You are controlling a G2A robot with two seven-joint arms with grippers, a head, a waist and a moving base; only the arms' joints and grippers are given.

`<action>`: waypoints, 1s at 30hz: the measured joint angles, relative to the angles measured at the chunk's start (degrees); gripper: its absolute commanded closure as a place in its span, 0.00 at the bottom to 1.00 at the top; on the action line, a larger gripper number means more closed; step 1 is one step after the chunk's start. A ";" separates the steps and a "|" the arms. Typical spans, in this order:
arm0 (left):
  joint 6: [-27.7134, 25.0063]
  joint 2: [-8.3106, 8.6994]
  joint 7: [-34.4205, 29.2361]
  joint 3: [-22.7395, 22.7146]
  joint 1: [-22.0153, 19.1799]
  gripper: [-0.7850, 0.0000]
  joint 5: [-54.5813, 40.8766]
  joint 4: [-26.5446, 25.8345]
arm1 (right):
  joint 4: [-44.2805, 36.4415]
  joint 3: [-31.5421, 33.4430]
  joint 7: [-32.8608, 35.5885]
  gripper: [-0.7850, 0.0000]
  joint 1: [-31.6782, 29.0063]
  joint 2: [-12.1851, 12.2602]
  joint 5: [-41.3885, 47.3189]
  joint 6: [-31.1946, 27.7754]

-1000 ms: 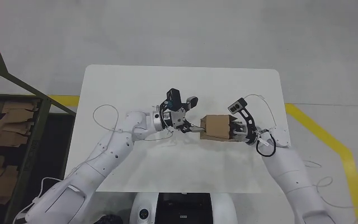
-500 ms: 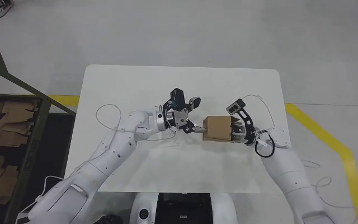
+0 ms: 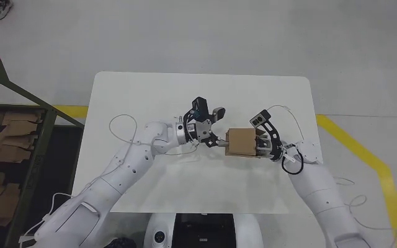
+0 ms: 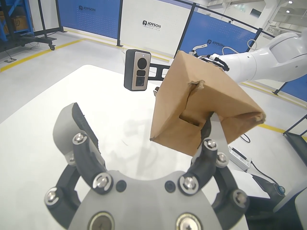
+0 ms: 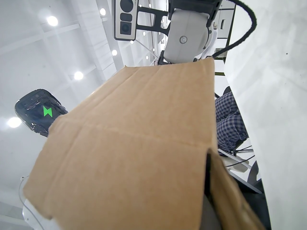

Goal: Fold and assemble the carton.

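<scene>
Left wrist view: the left gripper (image 4: 144,116) is spread wide, one of its fingers (image 4: 214,130) lodged in the end slot of the carton (image 4: 203,96), held above the counter (image 4: 72,89) by the right gripper (image 3: 263,146) clamped on its far end. The flap is best pressed inward squarely.

Carton (image 3: 240,142) between left jaws and right jaws, over table (image 3: 155,93)

L gripper (image 3: 218,129) edged closer; fingertip (image 4: 214,121) now entering carton (image 3: 240,142)
</scene>
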 measured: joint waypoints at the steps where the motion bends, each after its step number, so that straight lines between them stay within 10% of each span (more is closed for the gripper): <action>1: -0.03 -0.08 -0.15 0.04 -0.07 0.00 -0.09 0.00 | 0.07 -0.02 0.00 1.00 0.02 -0.01 0.00 0.00; 30: -0.35 0.88 -1.10 -6.04 3.97 0.00 0.22 -1.39 | 0.79 2.10 -0.15 1.00 -0.45 0.38 0.69 -0.14</action>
